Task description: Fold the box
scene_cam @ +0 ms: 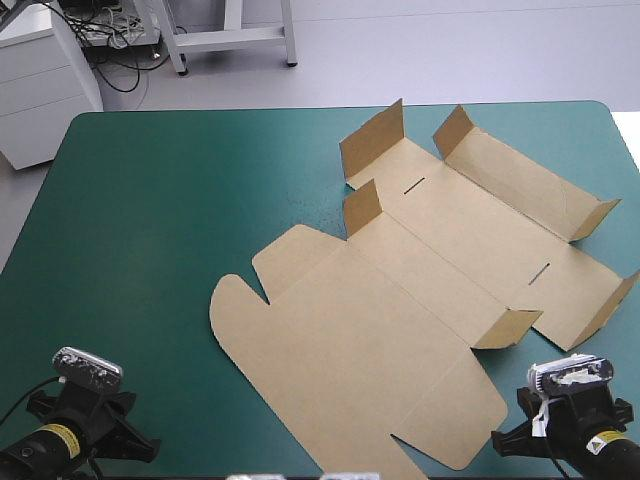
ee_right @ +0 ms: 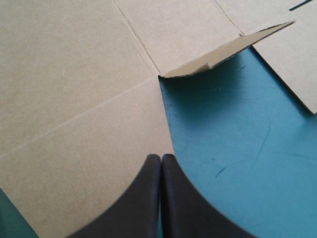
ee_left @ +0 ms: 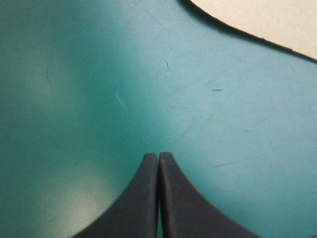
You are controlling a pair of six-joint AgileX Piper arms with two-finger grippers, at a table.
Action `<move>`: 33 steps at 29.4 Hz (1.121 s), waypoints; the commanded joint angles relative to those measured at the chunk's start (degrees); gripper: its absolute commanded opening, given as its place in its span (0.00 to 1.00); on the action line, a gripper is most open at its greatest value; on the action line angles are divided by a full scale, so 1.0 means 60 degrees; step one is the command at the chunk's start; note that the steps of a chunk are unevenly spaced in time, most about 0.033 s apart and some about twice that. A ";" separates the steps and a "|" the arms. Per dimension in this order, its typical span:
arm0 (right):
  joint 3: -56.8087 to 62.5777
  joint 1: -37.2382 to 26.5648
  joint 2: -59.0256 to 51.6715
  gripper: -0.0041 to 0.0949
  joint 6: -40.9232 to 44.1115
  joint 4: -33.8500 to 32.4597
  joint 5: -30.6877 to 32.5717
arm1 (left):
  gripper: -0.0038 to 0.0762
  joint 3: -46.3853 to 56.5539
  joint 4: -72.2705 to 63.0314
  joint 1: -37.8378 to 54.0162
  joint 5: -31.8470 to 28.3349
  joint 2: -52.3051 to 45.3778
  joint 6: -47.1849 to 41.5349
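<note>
The brown box lies as a cut sheet on the teal-green cover, spread from the table's middle to its right side. Most panels are flat; several small flaps and the far side wall stand partly raised. My left gripper is shut over bare cover near the front left corner, and the box's rounded flap lies ahead of it. Shut as well, my right gripper hovers at the front right, over the edge of the box's near panel, with a raised flap ahead.
The teal-green cover stretches left of the box to the table's left edge. The box's far right flap reaches close to the table's right edge.
</note>
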 commanded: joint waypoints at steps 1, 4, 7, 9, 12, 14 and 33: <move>-0.0228 -0.0010 0.0106 0.02 -0.0097 0.0106 -0.0449 | 0.01 -0.0197 -0.0009 -0.0037 -0.0410 0.0085 -0.0025; -0.0248 -0.0010 0.0106 0.06 -0.0305 0.0106 -0.0349 | 0.01 -0.0197 -0.0009 -0.0037 -0.0410 0.0085 -0.0025; -0.0445 -0.0010 0.0106 0.21 -0.0305 0.0246 -0.0140 | 0.01 -0.0197 -0.0009 -0.0037 -0.0410 0.0085 -0.0025; -0.0738 -0.0010 0.0106 0.35 -0.0050 0.0288 -0.0027 | 0.01 -0.0197 -0.0009 -0.0037 -0.0410 0.0085 -0.0025; -0.1324 -0.0010 0.0106 0.58 0.0987 0.0240 0.0010 | 0.01 -0.0197 -0.0009 -0.0037 -0.0410 0.0085 -0.0025; -0.1758 -0.0010 0.0106 0.71 0.1686 0.0178 0.0010 | 0.01 -0.0197 -0.0009 -0.0037 -0.0410 0.0085 -0.0025; -0.2727 -0.0010 0.2506 0.80 0.6248 -0.0407 -0.0758 | 0.01 -0.0197 -0.0009 -0.0037 -0.0410 0.0085 -0.0025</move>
